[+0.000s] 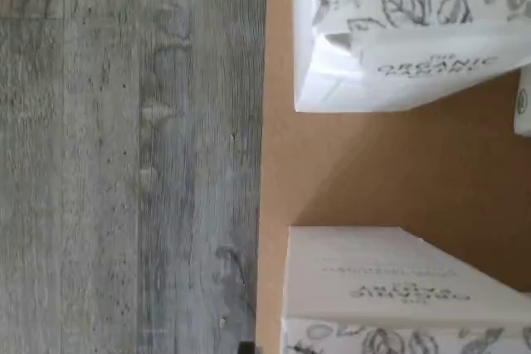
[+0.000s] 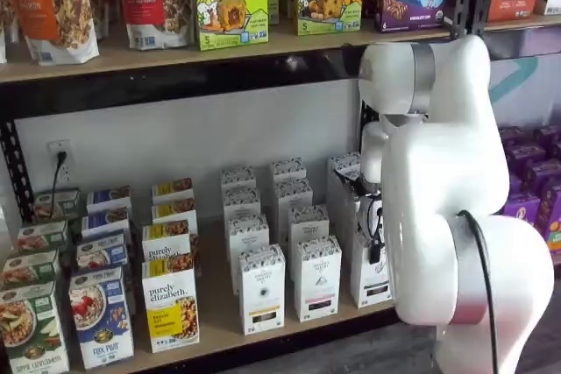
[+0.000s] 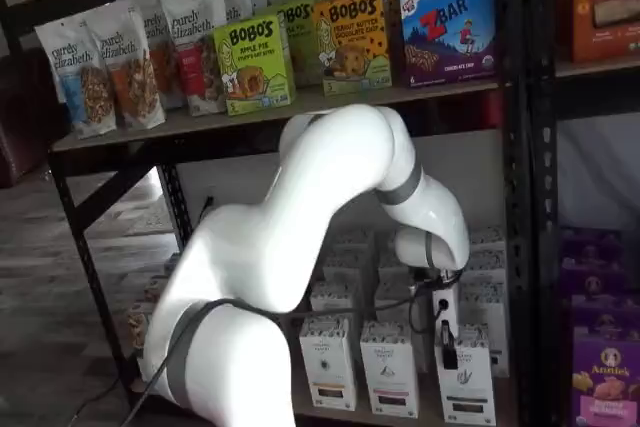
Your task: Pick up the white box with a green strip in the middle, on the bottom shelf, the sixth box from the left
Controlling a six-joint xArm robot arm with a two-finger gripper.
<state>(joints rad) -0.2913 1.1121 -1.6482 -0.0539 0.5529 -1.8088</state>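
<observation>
Gripper low now, white body with black fingers hanging at the right-hand end of the bottom shelf, the light-tan wooden board with the black front rail. I see the fingers side-on only, so I cannot tell whether the claw is wide or narrow, and I see nothing held in it.

My target, as I read it, is the white carton with a band across its middle, standing at the front edge near the board's right end, directly under those fingers. The band is too small for me to swear to its green. In a shelf view the black fingers cover part of that spot.

The wrist view looks down on two white cartons with black botanical line drawings, bare board between them and grey plank flooring past the front edge.

To do this step well, I would centre the fingers over one carton top, not over that gap, square them to its narrow faces, then descend slowly. Its neighbour, another white carton, stands just beside, so a skewed approach could topple it.

Every carton looks sealed, contents hidden. Colourful cereal boxes fill the board's left end.
</observation>
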